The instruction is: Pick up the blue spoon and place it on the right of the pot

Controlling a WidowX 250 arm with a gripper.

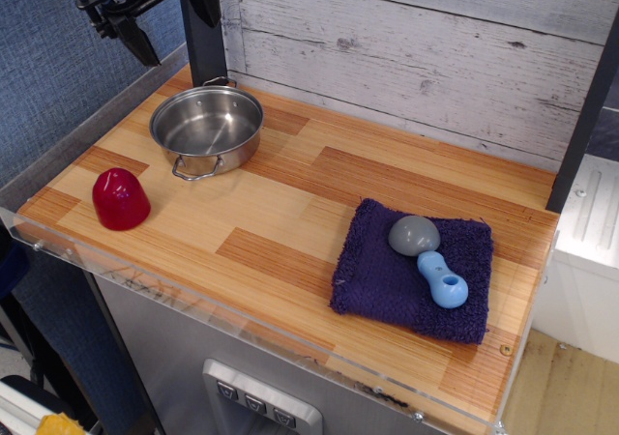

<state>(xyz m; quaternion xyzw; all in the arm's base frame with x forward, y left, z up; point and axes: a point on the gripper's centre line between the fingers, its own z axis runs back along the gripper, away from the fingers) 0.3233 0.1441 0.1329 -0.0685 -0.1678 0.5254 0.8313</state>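
Observation:
The blue spoon [432, 260] lies on a dark purple towel [411, 271] at the right front of the table. Its grey bowl points to the back left and its light-blue holed handle to the front right. The shiny steel pot [207, 129] stands empty at the back left, with one wire loop handle facing the front. My black gripper [170, 21] hangs high above the back left corner, just behind and left of the pot and far from the spoon. Its fingers [137, 41] stand apart, with nothing between them.
A red dome-shaped object [120, 199] sits near the left front edge. A black post [204, 43] rises behind the pot. A grey plank wall [416, 48] backs the wooden table [290, 213]. A clear plastic lip runs along the table's front edge.

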